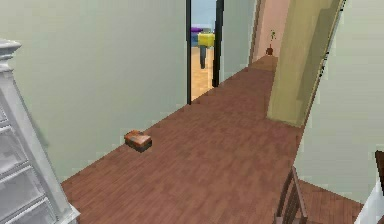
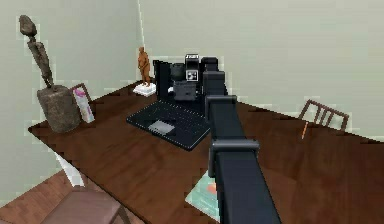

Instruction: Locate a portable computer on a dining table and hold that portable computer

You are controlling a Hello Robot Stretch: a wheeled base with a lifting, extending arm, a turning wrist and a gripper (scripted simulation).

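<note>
On the dark wooden dining table [image 2: 120, 160] in the arm side view lies a black laptop [image 2: 160, 125], lid up, toward the table's far side. My arm [image 2: 235, 150] reaches out over the table. The gripper [image 2: 172, 88] and its two white marker squares [image 2: 200, 64] stand at the laptop's raised screen. With the laptop resting on the table right at and behind the gripper's far end, I cannot tell whether it holds anything.
A tall thin statue [image 2: 42, 60] on a stone base, a small pink frame [image 2: 85, 103] and a brown figurine [image 2: 145, 65] stand on the table's left part. A chair [image 2: 322, 112] sits at the far right. The forward view has a wooden hallway, a small brown box [image 1: 138, 141], a doorway [image 1: 203, 50] and a white dresser [image 1: 20, 160].
</note>
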